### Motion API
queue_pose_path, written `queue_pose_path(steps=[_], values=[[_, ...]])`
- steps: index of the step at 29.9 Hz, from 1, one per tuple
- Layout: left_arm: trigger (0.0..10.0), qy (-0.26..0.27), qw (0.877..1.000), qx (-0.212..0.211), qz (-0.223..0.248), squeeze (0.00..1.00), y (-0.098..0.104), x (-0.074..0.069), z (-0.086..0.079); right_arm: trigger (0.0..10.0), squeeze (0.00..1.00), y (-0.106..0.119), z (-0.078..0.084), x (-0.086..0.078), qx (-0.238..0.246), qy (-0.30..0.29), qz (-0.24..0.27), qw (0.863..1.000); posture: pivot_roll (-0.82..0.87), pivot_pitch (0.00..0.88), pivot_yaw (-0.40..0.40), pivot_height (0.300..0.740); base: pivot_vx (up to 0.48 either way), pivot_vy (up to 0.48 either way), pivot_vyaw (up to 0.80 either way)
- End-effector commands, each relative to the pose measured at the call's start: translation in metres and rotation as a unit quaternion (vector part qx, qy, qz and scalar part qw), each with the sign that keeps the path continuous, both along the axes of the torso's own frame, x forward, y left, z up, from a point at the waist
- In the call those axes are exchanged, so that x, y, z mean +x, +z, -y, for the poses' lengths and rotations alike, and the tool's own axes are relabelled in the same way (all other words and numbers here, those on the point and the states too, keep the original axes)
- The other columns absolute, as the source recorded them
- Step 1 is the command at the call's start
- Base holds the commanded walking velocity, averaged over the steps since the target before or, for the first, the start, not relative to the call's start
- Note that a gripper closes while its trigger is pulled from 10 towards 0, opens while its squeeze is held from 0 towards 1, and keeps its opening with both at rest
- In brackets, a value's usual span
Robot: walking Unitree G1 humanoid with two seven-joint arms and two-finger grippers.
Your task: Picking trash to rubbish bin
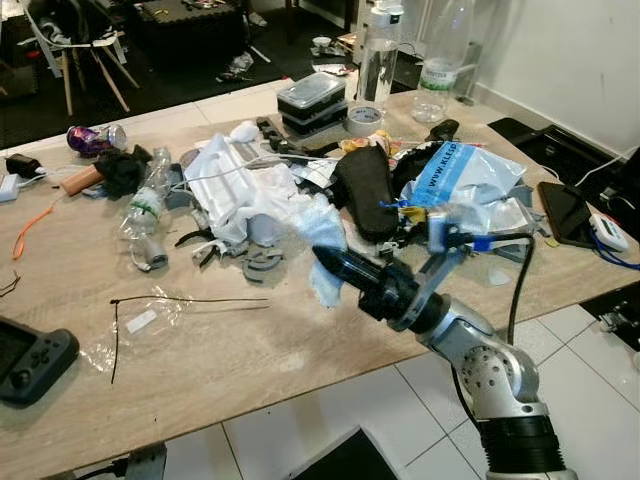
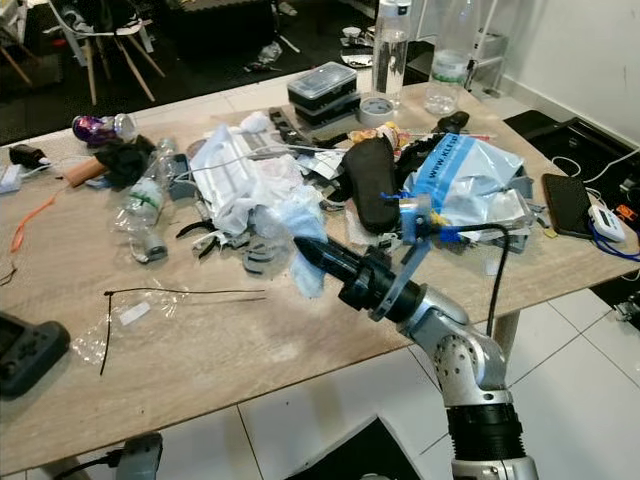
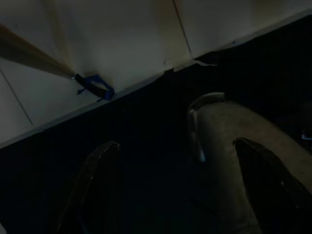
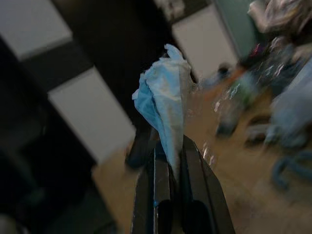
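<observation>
Right gripper (image 2: pixel 305 250) reaches out over the wooden table (image 2: pixel 230 340), above the middle of its near edge. Its fingers are pressed together on a crumpled blue tissue (image 4: pixel 163 105); the wad stands up out of the fingertips in the right wrist view, and from the head views it hangs pale blue at the tip, just in front of the trash pile (image 1: pixel 250 195) in the middle of the table.

Containers: a stack of black lidded boxes (image 1: pixel 312 103) stands at the far edge, contents not visible. Beside it are a roll of tape (image 1: pixel 364 119) and two clear bottles (image 1: pixel 380 55), upright. A crushed plastic bottle (image 1: pixel 145 215) lies on its side toward the left edge.

A game controller (image 1: pixel 30 360) sits at the near left corner.

The left wrist view is dark: the left gripper (image 3: pixel 185 185) hangs with its fingers spread apart, holding nothing, over a dark floor beside pale tile.
</observation>
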State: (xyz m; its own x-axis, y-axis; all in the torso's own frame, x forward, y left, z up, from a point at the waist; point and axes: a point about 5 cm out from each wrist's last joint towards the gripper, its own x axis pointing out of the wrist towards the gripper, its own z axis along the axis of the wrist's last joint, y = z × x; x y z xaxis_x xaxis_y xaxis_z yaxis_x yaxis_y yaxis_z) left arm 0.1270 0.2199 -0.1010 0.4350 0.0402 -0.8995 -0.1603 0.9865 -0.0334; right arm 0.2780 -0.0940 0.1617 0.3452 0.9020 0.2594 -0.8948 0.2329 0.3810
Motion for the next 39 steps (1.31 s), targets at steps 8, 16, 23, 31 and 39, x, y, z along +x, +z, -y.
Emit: queue_pose_path(steps=[8,16,23,31,39], values=[[10.0,-0.009,1.000,-0.001,-0.018,0.00,-0.004,-0.008,0.007,10.0,0.00,-0.036,-0.014,-0.013,-0.094,0.047,-0.032,0.994,0.04,0.051,0.003,0.740,-0.393,0.000,0.00],[10.0,-0.007,1.000,-0.003,-0.023,0.00,-0.006,-0.013,0.010,10.0,0.00,-0.098,-0.007,-0.017,-0.260,0.039,-0.078,0.962,0.06,0.047,-0.012,0.740,-0.389,0.000,0.00],[10.0,-0.003,1.000,-0.004,-0.024,0.00,-0.007,-0.015,0.011,10.0,0.00,-0.167,0.030,-0.019,-0.395,-0.103,-0.191,0.893,0.07,0.048,-0.021,0.740,-0.391,0.000,0.00],[10.0,-0.001,1.000,-0.003,-0.025,0.00,-0.007,-0.018,0.010,10.0,0.00,-0.231,0.090,-0.076,-0.493,-0.251,-0.341,0.760,0.09,0.050,-0.027,0.740,-0.389,0.000,0.00],[10.0,-0.002,1.000,-0.002,-0.027,0.00,-0.008,-0.021,0.009,10.0,0.00,-0.262,0.111,-0.143,-0.512,-0.294,-0.440,0.676,0.10,0.049,-0.027,0.740,-0.379,0.000,0.00]])
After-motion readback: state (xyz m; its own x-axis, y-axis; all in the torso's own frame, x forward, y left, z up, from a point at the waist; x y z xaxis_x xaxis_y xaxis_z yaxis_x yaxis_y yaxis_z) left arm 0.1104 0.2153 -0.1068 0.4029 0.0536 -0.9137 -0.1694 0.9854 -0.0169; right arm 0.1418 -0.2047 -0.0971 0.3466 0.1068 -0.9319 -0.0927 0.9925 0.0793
